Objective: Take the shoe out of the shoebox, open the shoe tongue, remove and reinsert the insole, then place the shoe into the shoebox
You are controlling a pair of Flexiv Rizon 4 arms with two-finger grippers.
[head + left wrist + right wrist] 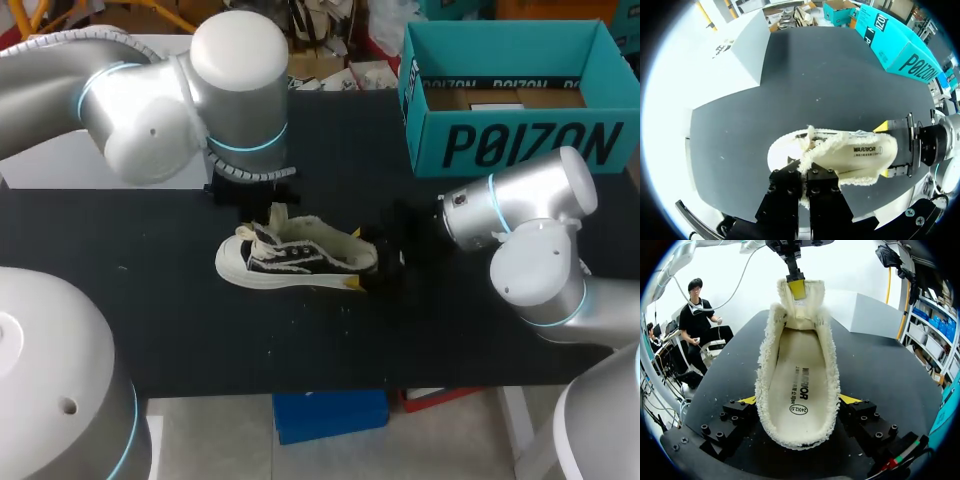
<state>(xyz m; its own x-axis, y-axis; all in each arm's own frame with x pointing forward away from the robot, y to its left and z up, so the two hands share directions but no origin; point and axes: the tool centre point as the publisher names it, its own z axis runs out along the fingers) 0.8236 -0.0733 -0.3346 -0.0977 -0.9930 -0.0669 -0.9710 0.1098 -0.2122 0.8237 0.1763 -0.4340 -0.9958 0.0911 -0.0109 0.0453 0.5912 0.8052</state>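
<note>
The left gripper's (804, 169) black fingers (786, 184) pinch the fleecy tongue (808, 146) of the shoe (850, 157), which lies on the dark desk (815, 80), cream lining showing. At the heel, the right gripper's (885, 150) yellow-tipped fingers (882, 126) press both sides. The teal shoebox (900, 45) stands well apart at the desk's far edge.

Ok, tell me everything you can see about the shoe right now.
The shoe is a low sneaker: black canvas-like upper, white rubbery sole, frayed cream trim round its opening, cream insole inside. It stands upright, sole down, on the black table, outside the teal shoebox. The right gripper clamps its heel sides; the left gripper pinches the tongue and holds it up.
</note>
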